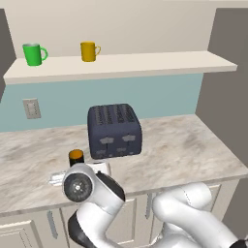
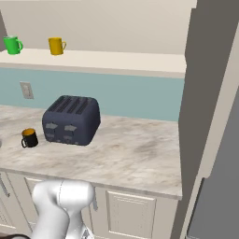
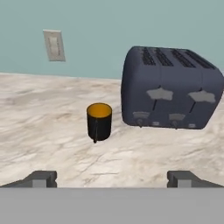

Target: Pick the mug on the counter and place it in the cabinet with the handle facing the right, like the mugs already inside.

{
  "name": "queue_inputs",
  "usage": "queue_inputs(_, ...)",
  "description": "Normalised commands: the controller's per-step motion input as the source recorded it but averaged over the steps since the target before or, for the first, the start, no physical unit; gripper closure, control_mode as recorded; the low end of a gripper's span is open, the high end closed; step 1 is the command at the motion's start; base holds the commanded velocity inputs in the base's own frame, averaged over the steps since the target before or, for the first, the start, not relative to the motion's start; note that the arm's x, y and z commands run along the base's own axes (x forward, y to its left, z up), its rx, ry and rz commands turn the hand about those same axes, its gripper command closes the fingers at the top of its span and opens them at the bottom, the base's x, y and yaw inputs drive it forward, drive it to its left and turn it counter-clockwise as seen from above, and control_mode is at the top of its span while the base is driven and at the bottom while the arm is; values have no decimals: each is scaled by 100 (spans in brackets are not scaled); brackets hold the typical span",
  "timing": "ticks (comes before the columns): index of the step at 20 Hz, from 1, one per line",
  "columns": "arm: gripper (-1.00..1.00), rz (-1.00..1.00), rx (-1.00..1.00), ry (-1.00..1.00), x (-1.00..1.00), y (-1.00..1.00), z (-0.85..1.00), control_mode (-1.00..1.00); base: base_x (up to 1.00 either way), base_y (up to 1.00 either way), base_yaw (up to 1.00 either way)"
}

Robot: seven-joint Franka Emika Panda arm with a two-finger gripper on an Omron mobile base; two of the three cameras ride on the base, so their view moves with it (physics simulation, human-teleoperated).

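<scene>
From the left base view I see the small black mug with orange inside (image 1: 76, 156) upright on the marbled beige stone counter (image 1: 193, 145), left of the dark four-slot toaster (image 1: 114, 131). In the right base view its handle (image 2: 23, 142) faces left. In the hand view my gripper (image 3: 112, 179) is spread wide and empty, short of the mug.

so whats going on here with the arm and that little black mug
The robot arm is lined up on the black mug, which stands upright on the counter just left of the dark toaster. The end effector is open and short of the mug, nothing held yet. Up on the cabinet shelf a green mug and a yellow mug sit with handles to the right; there is free board beside them for the black one.
</scene>
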Motion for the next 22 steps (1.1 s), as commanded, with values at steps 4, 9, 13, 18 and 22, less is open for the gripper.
queue_inputs(4, -100, 0, 0, -17, -18, 9, -15, -100, 0, 0, 0)
queue_inputs(9, -100, 0, 4, -18, -24, 3, -12, -100, 0, 0, 0)
queue_inputs(13, -100, 1, 10, -12, -14, 0, -7, -100, 0, 0, 0)
queue_inputs(18, -100, 3, 11, -8, -8, -3, -21, -100, 0, 0, 0)
queue_inputs(22, -100, 1, 10, -4, 0, -6, -17, -100, 0, 0, 0)
